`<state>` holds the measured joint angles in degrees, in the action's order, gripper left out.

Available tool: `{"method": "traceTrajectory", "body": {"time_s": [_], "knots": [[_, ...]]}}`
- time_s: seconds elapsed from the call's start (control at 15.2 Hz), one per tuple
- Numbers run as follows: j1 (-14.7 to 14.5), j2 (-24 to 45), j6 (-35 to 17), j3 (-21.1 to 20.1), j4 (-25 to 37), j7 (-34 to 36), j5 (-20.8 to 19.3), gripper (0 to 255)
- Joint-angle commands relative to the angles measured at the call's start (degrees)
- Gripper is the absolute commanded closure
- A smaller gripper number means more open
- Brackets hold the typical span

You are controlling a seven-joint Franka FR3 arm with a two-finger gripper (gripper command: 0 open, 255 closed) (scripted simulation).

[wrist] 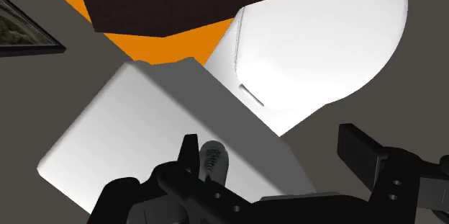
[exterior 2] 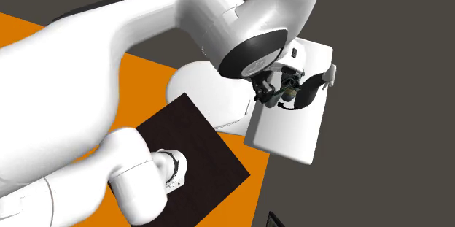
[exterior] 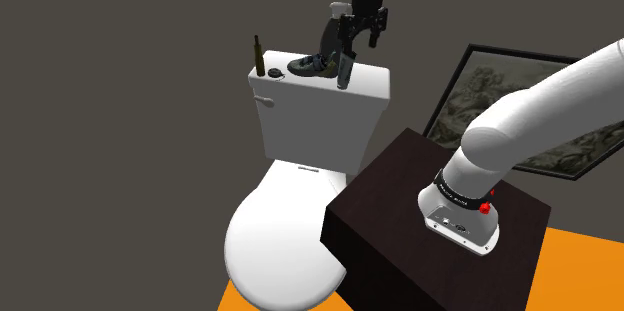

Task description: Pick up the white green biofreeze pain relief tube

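The tube (exterior: 342, 71) is a slim grey cylinder standing almost upright over the white toilet tank lid (exterior: 365, 84). Whether its lower end rests on the lid I cannot tell. My gripper (exterior: 358, 44) is directly above it. In the wrist view the tube (wrist: 214, 159) shows its capped end right against the inner side of one finger (wrist: 188, 154). The other finger (wrist: 356, 147) stands far from it, so the gripper (wrist: 272, 143) is open and does not clasp the tube. In the second exterior view the gripper (exterior 2: 281, 94) hovers over the tank lid (exterior 2: 292, 134).
On the tank lid stand a dark bottle (exterior: 258, 56), a small round item (exterior: 274, 74) and a dark shoe-like object (exterior: 312, 63). A dark curved thing (exterior: 330, 27) rises beside the gripper. The closed toilet seat (exterior: 280, 239) and dark stand (exterior: 400, 199) lie below, and the framed picture (exterior: 520, 89) is off to the side.
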<state>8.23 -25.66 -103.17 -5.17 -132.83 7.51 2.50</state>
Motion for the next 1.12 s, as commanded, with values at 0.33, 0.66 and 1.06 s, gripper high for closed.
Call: {"method": "traceTrajectory", "body": {"time_s": [0.33,0.66,1.06], "knots": [[3.9,11.9,-7.9,-0.8,7.5,10.1,-3.8,0],[5.7,18.4,-11.5,-0.5,12.1,15.5,-6.4,0],[5.7,19.8,-16.0,-0.5,8.8,16.0,-6.7,0]]}}
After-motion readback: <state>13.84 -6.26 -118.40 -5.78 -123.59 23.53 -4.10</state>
